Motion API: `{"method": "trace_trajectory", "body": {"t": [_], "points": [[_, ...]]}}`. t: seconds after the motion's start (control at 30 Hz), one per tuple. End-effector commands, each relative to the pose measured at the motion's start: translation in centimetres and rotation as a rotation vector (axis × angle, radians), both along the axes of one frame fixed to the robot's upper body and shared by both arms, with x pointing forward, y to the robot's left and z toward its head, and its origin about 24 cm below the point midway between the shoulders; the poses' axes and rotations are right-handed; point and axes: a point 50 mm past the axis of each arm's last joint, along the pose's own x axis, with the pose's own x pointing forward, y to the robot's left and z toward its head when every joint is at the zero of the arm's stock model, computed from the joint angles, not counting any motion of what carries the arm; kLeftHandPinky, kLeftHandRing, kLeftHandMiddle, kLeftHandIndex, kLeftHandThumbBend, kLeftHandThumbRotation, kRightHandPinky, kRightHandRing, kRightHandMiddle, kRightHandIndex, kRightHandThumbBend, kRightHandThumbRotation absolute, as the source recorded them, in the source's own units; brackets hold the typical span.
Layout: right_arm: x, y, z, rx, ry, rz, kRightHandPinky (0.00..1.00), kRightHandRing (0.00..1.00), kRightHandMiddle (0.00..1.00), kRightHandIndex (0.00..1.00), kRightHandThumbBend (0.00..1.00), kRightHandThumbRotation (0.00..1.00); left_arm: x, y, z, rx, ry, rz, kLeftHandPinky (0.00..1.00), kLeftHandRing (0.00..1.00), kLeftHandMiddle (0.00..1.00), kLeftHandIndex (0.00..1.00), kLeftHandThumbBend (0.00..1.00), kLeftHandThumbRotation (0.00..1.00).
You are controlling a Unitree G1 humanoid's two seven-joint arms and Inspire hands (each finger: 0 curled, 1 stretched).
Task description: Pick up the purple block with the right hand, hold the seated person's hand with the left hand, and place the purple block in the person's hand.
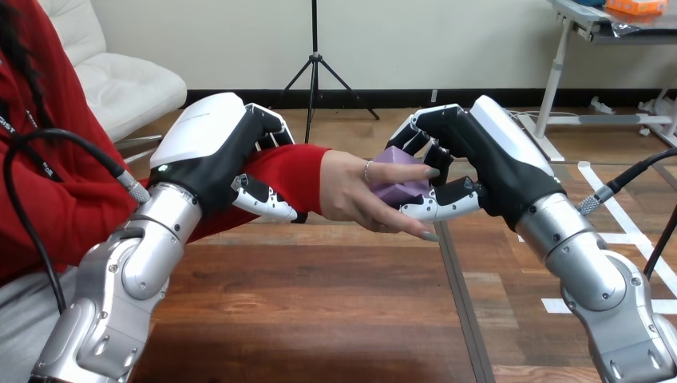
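purple block at the person's hand

the right hand is pinching the block between curled fingers and thumb, against that hand, above the floor. the left hand is curling its fingers round the person's wrist.

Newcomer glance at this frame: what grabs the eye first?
At the view's middle, the right hand grips the purple block against the person's hand, whose fingers lie across the block. Just left of that, the left hand is curled round the person's forearm in its red sleeve.
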Motion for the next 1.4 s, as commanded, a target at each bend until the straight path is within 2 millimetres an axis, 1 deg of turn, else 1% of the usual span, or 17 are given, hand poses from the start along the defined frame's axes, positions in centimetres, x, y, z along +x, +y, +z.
{"method": "trace_trajectory", "body": {"t": [0.0,0.67,0.9,1.0,1.07,1.2,1.3,1.33,1.37], "points": [[-0.45,2.14,2.29,0.044,-0.085,0.094,0.31,0.35,0.41,0.46,0.70,0.00,0.72,-0.92,3.33,-0.021,-0.138,-0.028,0.31,0.38,0.43,0.44,0.83,0.00],[-0.55,2.13,2.12,0.039,-0.071,0.101,0.32,0.35,0.41,0.46,0.71,0.00,0.64,-0.75,2.88,-0.013,-0.122,-0.032,0.31,0.38,0.43,0.44,0.81,0.00],[-0.47,1.90,1.88,0.035,-0.063,0.093,0.32,0.36,0.42,0.46,0.71,0.00,0.51,-0.78,2.87,0.040,-0.120,-0.053,0.32,0.39,0.45,0.46,0.80,0.00],[-0.46,1.80,1.79,0.034,-0.060,0.088,0.32,0.36,0.43,0.47,0.71,0.00,0.43,-0.82,2.94,0.068,-0.126,-0.061,0.34,0.41,0.46,0.48,0.80,0.00],[-0.48,1.76,1.75,0.033,-0.058,0.084,0.33,0.38,0.44,0.47,0.71,0.00,0.39,-0.83,2.96,0.079,-0.128,-0.066,0.36,0.44,0.49,0.52,0.81,0.04],[-0.45,1.58,1.57,0.029,-0.040,0.077,0.35,0.41,0.46,0.49,0.72,0.00,0.21,-0.88,2.99,0.075,-0.123,-0.079,0.38,0.48,0.53,0.56,0.83,0.12],[-0.43,1.41,1.43,0.025,-0.018,0.073,0.36,0.43,0.48,0.51,0.72,0.00,0.07,-0.91,3.00,0.069,-0.122,-0.090,0.40,0.51,0.57,0.60,0.84,0.21],[-0.43,1.36,1.40,0.024,-0.011,0.072,0.37,0.44,0.49,0.52,0.72,0.00,0.02,-0.92,3.00,0.067,-0.121,-0.092,0.41,0.53,0.59,0.61,0.85,0.25],[-0.43,1.32,1.37,0.022,-0.005,0.071,0.38,0.46,0.51,0.54,0.72,0.00,-0.01,-0.93,3.00,0.066,-0.121,-0.093,0.43,0.55,0.61,0.63,0.87,0.31]]}}
